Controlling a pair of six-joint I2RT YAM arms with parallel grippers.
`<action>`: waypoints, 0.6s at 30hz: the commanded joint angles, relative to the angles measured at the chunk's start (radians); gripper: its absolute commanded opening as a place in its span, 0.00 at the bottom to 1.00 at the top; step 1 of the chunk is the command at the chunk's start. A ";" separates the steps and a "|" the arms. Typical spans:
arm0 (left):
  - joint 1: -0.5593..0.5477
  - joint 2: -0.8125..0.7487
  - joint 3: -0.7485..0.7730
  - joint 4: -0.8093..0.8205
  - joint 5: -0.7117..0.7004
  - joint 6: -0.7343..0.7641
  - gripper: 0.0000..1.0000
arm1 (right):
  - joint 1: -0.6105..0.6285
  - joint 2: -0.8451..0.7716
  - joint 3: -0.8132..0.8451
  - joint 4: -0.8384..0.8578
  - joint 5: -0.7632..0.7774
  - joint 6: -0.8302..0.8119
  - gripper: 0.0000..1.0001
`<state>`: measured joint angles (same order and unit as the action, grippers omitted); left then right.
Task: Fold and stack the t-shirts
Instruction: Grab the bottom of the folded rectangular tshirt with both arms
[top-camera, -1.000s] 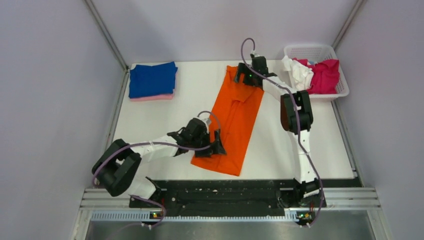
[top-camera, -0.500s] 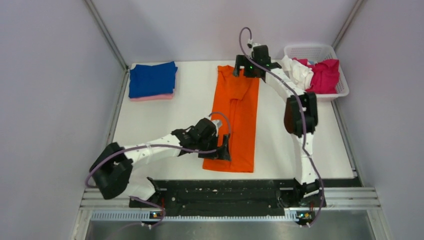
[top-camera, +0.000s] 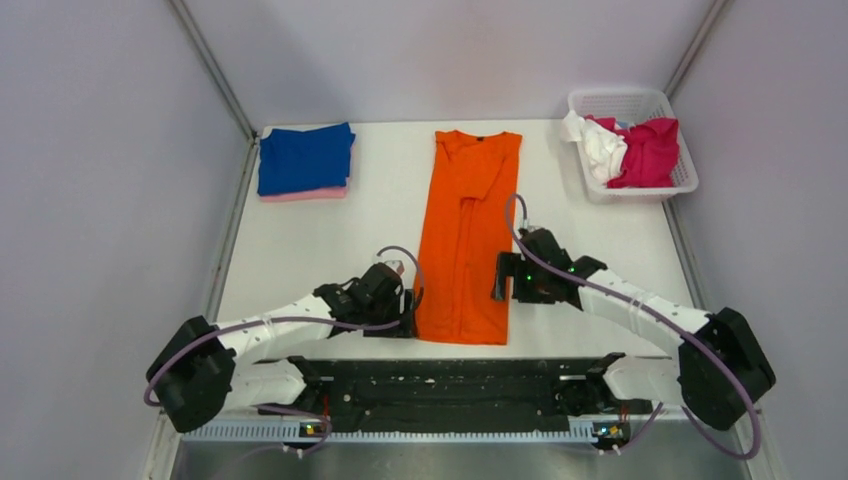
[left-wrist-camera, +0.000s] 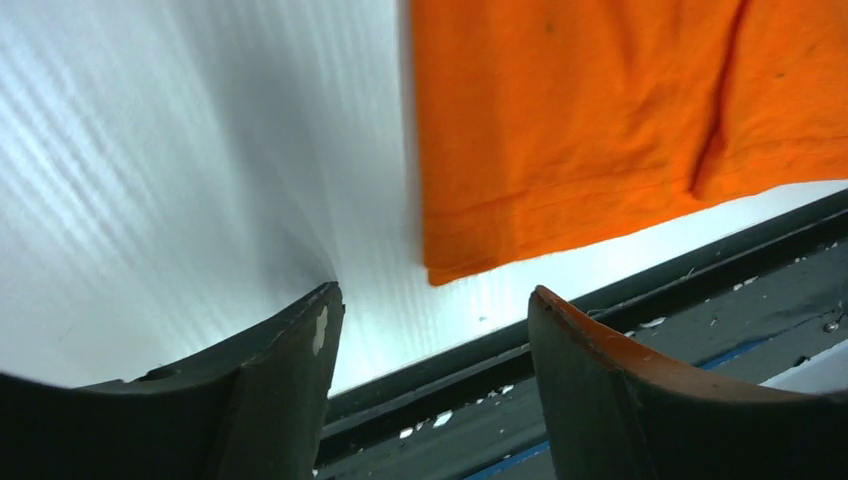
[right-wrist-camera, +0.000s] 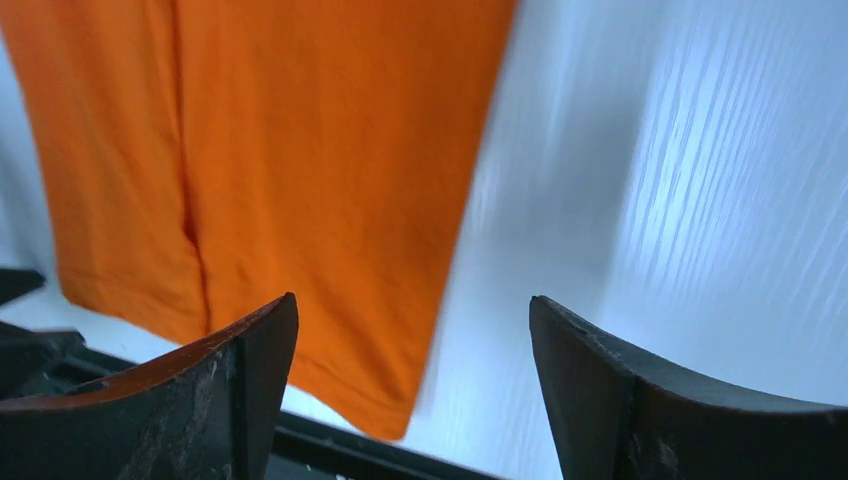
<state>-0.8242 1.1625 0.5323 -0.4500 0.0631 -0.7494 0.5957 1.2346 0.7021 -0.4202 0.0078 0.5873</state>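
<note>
The orange t-shirt (top-camera: 468, 235) lies flat in a long narrow strip down the middle of the table, collar at the far end, hem at the near edge. My left gripper (top-camera: 408, 318) is open and empty just left of the shirt's near left corner (left-wrist-camera: 450, 265). My right gripper (top-camera: 500, 281) is open and empty just right of the shirt's near right edge (right-wrist-camera: 330, 200). A folded royal blue t-shirt (top-camera: 305, 158) lies on a folded pale pink t-shirt (top-camera: 303, 194) at the far left. The white t-shirt (top-camera: 598, 145) and the magenta t-shirt (top-camera: 648, 150) lie crumpled in the basket.
The white lattice basket (top-camera: 676, 172) stands at the far right corner. A black rail (top-camera: 450, 375) runs along the table's near edge, also in the left wrist view (left-wrist-camera: 640, 290). Grey walls enclose the table on three sides.
The orange shirt went from slanted to straight. Both grippers have let go of it. My right gripper drew back from the collar to the near right edge; the left moved off the hem.
</note>
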 joint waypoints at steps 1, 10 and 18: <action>0.005 0.078 -0.009 0.172 0.039 -0.018 0.68 | 0.055 -0.141 -0.093 -0.033 -0.014 0.107 0.79; 0.004 0.208 0.014 0.161 0.092 -0.032 0.11 | 0.114 -0.188 -0.245 0.009 -0.208 0.173 0.49; 0.003 0.187 0.026 0.145 0.085 -0.048 0.00 | 0.133 -0.167 -0.312 0.087 -0.251 0.233 0.30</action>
<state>-0.8188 1.3464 0.5694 -0.2569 0.1680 -0.7937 0.7101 1.0634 0.4122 -0.4026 -0.2039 0.7742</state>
